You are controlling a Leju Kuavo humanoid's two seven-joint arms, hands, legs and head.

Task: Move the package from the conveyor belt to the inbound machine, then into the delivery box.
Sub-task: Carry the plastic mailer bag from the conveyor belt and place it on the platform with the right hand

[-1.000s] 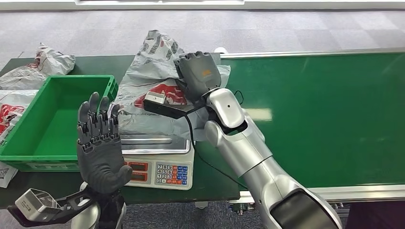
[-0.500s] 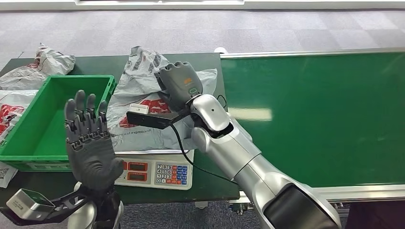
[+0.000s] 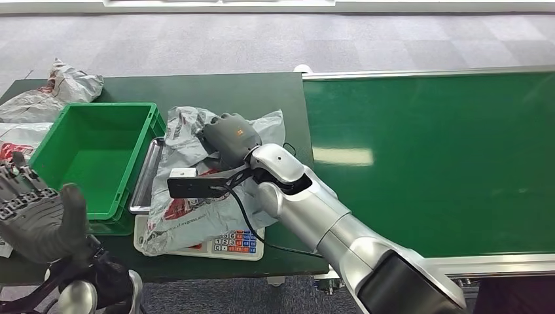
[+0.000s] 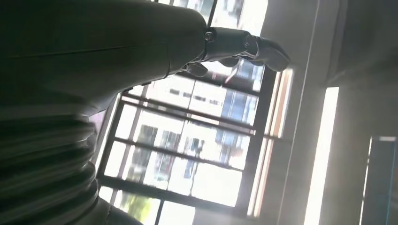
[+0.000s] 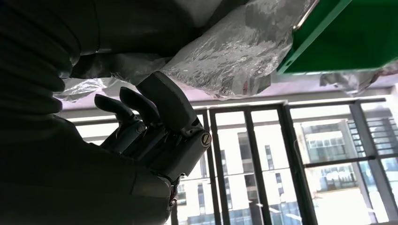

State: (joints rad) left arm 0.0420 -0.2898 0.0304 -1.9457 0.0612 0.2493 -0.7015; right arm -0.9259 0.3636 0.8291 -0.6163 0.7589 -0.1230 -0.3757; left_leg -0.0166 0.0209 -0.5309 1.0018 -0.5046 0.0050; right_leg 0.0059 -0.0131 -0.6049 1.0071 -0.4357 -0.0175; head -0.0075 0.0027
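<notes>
1. We judge the weighing step to be in hand: our right hand lies on top of the grey plastic mail package, which is draped over the electronic scale, the inbound machine, on the dark green surface.
2. In the right wrist view the fingers are curled into the crinkled plastic, so we hold the package.
3. Our left hand is raised near the surface's front edge, fingers spread, holding nothing.
4. The next move, as we read it, calls for letting go of the package so it rests on the scale, just beside the green delivery box.
5. The delivery box looks empty. More bagged packages lie on the surface behind and beside it. The green conveyor belt carries nothing.
</notes>
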